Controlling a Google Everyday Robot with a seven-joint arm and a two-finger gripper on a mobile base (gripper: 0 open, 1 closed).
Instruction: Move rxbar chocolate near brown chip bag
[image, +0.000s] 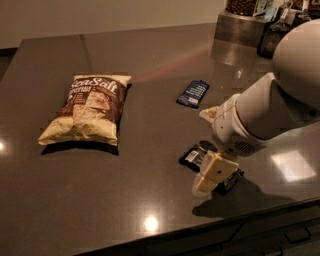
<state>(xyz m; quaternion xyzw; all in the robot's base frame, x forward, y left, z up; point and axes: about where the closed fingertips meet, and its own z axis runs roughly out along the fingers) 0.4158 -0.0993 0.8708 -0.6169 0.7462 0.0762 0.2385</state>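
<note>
The rxbar chocolate (192, 157), a slim black wrapper with a small white label at its left end, lies on the dark countertop at the front right. My gripper (210, 176) is down over the bar's middle and hides most of it; only the bar's two ends show. The white arm (270, 105) reaches in from the right. The brown chip bag (88, 107), large and puffy with "Sea Salt" lettering, lies flat at the left, well apart from the bar.
A shorter dark blue bar wrapper (193, 93) lies behind the gripper. A metal container (239, 26) and dark bottles (272, 35) stand at the back right. The counter's front edge (210, 227) runs just in front of the gripper.
</note>
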